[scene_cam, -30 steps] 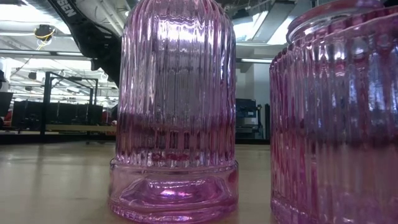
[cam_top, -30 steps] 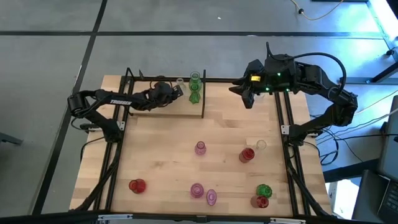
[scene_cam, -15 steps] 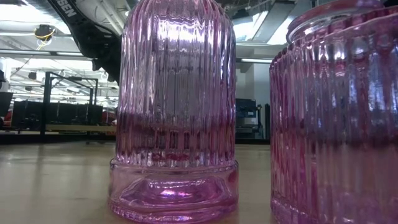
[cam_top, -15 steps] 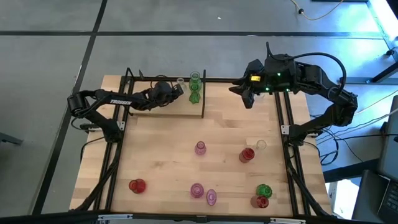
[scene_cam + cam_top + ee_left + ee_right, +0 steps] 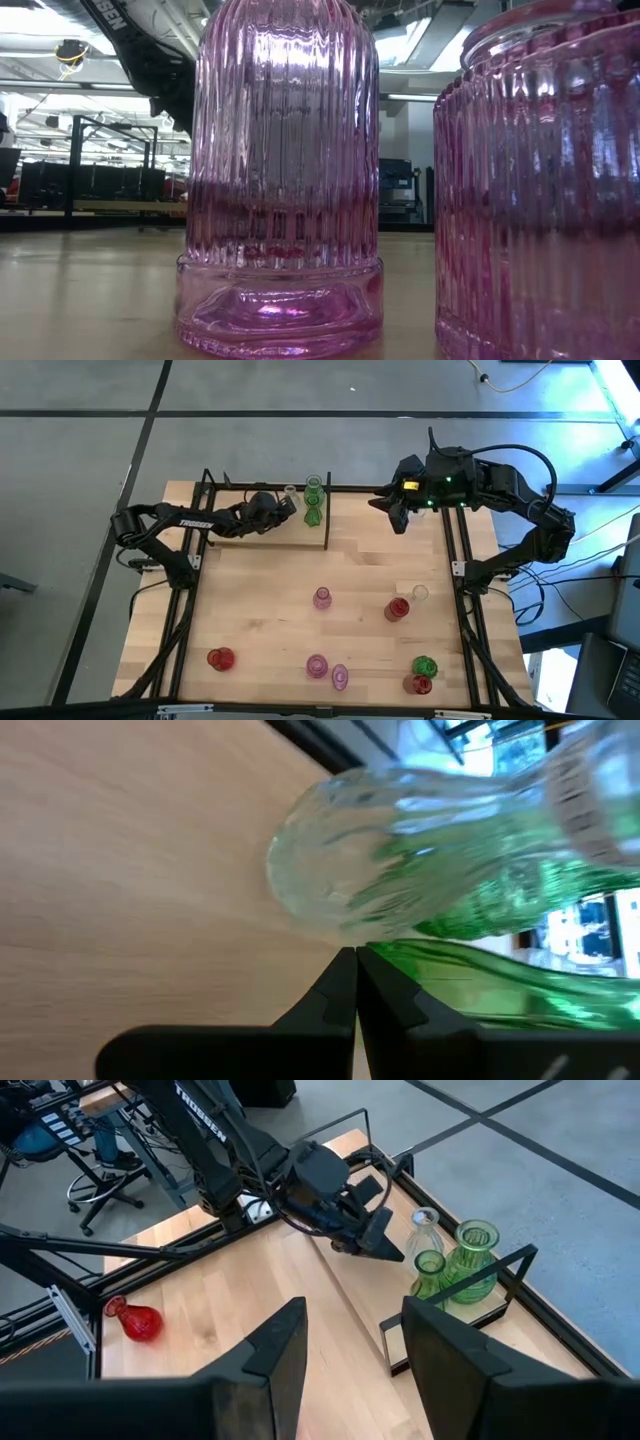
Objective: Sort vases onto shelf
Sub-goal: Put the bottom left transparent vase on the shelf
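Two arms reach over the bench from its left and right sides: left gripper (image 5: 287, 506) closed empty beside the shelf's (image 5: 240, 532) clear vase (image 5: 424, 1232), right gripper (image 5: 398, 518) open, hovering

Overhead, table-level, two wrist views (shelf (image 5: 265, 525) shared)

Pink vase (image 5: 282, 180): fills the low view; top cut off by the picture's edge.
Second pink vase (image 5: 540, 190): just beside the pink vase; cut off at the edge and below.
Table beyond the pink vase: mostly hidden in the low view.
Clear vase (image 5: 400, 850): blurred in the left wrist view; neck runs out of the picture.
Green vase (image 5: 500, 980): beside the clear vase; only part visible, outline unclear.
Person (image 5: 60, 1130): well beyond the shelf (image 5: 440, 1330); cut off by the edge.
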